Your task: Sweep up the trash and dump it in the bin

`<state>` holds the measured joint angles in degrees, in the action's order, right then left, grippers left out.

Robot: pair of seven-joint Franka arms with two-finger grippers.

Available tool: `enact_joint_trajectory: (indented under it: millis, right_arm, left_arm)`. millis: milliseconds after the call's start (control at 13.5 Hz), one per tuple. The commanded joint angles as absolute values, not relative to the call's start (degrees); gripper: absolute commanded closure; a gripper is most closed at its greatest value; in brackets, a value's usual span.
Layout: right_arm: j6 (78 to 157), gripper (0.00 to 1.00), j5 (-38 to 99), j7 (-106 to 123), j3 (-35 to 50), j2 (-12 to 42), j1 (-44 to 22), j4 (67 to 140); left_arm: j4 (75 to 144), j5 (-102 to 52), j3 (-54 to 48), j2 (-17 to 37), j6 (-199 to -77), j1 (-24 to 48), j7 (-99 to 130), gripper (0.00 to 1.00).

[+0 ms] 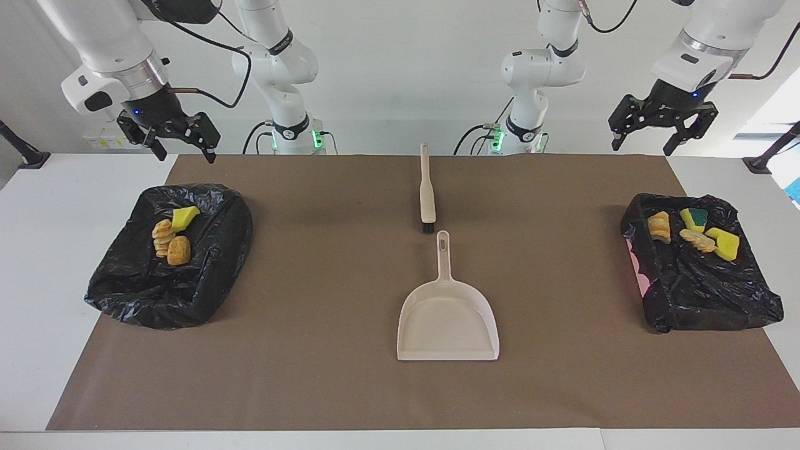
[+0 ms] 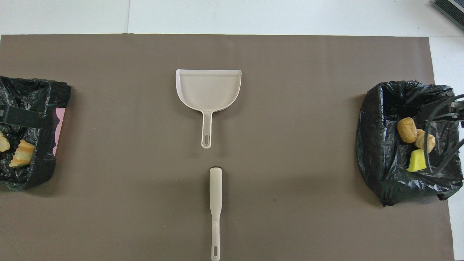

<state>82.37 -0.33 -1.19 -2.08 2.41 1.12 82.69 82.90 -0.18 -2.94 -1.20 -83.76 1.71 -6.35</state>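
Trash (image 1: 172, 237) already in both bins (image 1: 125, 294); dustpan (image 1: 448, 325), brush (image 1: 427, 194) lie idle; left tool (image 1: 662, 128), right tool (image 1: 172, 134) wide, empty.

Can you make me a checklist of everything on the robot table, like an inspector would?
Surface: brown mat covering a white table.
Trash: all seven pieces lie in two black-lined bins; three in the bin at the right arm's end, four in the bin at the left arm's end; none on the mat.
Tools: brush lies nearer the robots than the empty dustpan, in line with it, not touching.
Clutter: nothing seen.
Grippers: left gripper and right gripper open, empty, raised, each at its own end of the table.
Cables: black cables run along both arms.
Surroundings: white wall, arm bases with green lights.
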Motion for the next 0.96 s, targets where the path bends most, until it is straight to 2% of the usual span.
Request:
enact_joint_trajectory:
  millis: [0, 445, 890]
  right_arm:
    - [81.7, 0.0, 0.0, -0.6, -4.0, 1.8, -0.1, 83.3]
    - [77.9, 0.0, -0.4, -0.6, -3.6, 2.2, 0.4, 82.6]
    - [81.1, 0.0, -0.7, -0.8, -3.6, 1.8, 0.1, 83.1]
  left_arm:
    - [84.0, -1.2, -2.9, -2.8, -82.5, 1.7, -4.8, 0.0]
    - [83.8, -1.2, -2.3, -2.8, -82.1, 2.5, -5.1, 0.0]
    - [83.8, -1.1, -1.5, -2.9, -82.2, 3.1, -5.4, 0.0]
